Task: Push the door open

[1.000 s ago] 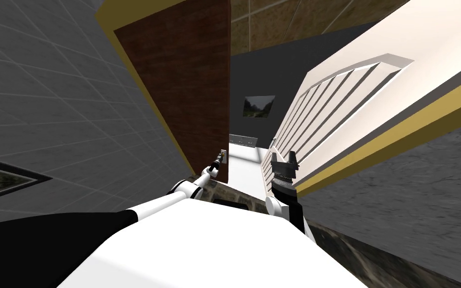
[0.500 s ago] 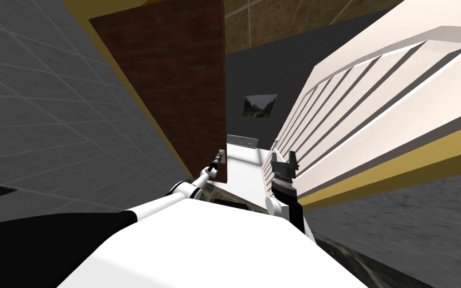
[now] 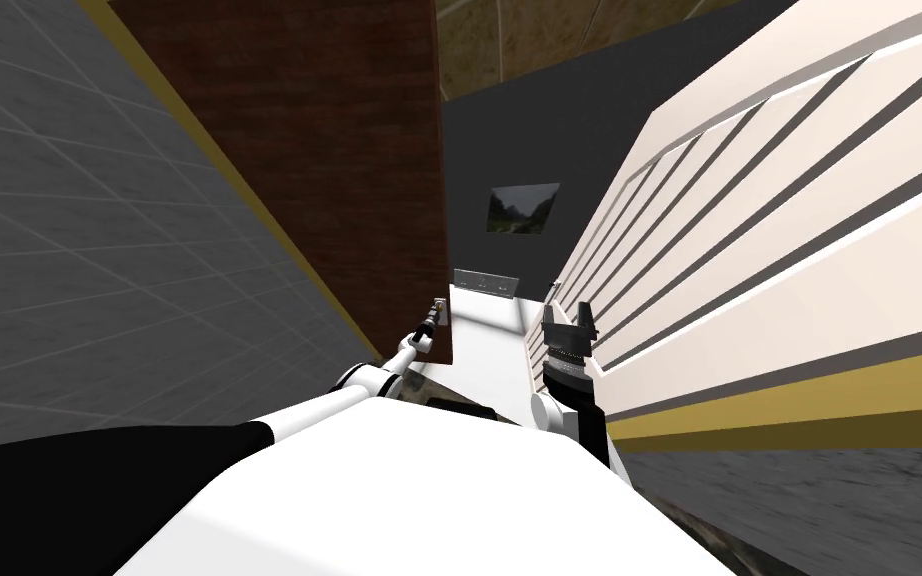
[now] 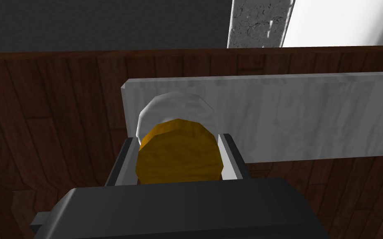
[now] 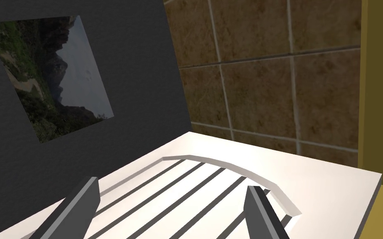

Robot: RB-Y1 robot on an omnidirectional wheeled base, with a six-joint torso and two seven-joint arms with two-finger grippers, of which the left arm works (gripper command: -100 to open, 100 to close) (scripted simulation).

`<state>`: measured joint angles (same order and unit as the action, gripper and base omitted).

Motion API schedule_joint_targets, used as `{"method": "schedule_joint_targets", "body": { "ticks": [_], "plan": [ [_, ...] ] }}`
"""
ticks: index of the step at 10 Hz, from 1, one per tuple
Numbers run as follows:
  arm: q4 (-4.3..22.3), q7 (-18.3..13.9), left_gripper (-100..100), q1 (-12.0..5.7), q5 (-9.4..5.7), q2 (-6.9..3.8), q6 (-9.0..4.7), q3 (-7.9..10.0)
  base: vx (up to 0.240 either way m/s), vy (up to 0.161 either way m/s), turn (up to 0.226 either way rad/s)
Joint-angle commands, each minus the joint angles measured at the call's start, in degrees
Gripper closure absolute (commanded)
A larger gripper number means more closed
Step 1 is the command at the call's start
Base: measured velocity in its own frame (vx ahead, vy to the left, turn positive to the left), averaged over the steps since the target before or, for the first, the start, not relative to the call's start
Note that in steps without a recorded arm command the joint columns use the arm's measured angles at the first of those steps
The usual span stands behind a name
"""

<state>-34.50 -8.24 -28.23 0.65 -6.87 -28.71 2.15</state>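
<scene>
dark brown wood makes up the door (image 3: 349, 150), which stands ajar on the robot's left. its hinge side runs along a yellow frame (image 3: 249, 197) against a grey tiled wall (image 3: 99, 250), and its free edge faces the gap ahead. the left gripper (image 4: 179, 141) is at that free edge, and its two fingers are closed on the sides of an amber knob (image 4: 178, 155). the knob sticks out of the door's face straight toward the gripper, with a white rosette (image 4: 174, 106) behind it. the rosette sits at one end of a grey marbled plate (image 4: 290, 116), whose long axis runs along the face away from the knob.

the gripper points into the door's face, so a push along its own line would probably swing the leaf further round its hinge side, to the robot's left. the left arm is the nearer one and already has contact.

the right gripper (image 3: 569, 325) is held up in front of the chest, well apart from the knob. its fingers are spread wide and hold nothing. just beside it on the right stands a white louvred door (image 3: 749, 230), which narrows the passage. beyond the gap are a white strip of surface (image 3: 489, 330) and a dark wall with a landscape picture (image 3: 521, 208). the louvred door looks like the main thing to avoid brushing as the body follows the push.
</scene>
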Motion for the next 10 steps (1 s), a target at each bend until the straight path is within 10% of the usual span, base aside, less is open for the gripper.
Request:
{"method": "schedule_joint_targets", "body": {
  "ticks": [1, 10],
  "plan": [
    [2.4, 0.3, 100, -1.11, -0.49, -1.08, -0.79, 1.19, 0.136, -0.108, 0.06],
    [2.6, 1.9, 100, -0.63, -1.85, -2.54, -0.72, 4.72, 0.102, -0.08, 0.045]
  ]
}}
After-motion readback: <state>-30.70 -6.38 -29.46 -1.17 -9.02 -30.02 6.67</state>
